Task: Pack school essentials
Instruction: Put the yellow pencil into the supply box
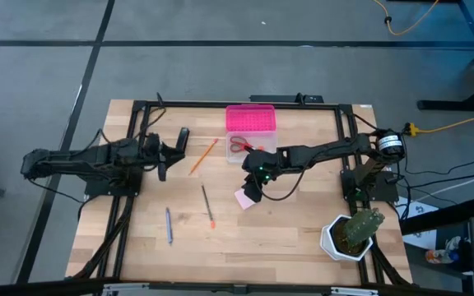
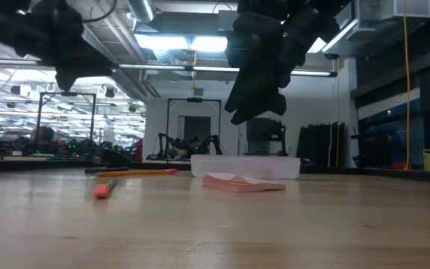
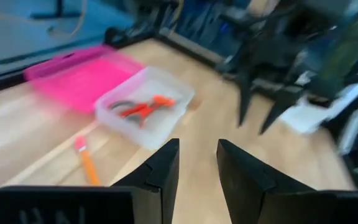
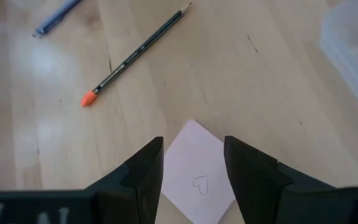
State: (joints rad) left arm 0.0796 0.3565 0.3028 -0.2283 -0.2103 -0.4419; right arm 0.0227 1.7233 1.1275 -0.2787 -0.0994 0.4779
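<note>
My right gripper hangs fingers apart above the pink notepad, which lies flat on the table beside the clear box. Risk: the fingers slide over the thin pad without lifting it. My left gripper waits, parted.

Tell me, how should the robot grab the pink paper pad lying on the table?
Probably from straight above, pinching two opposite edges. The pink notepad is a thin square lying flat on the wooden table, so only its edges offer a grip. The right gripper hangs open over it, a finger on either side. The plastic box nearby leaves room.
</note>
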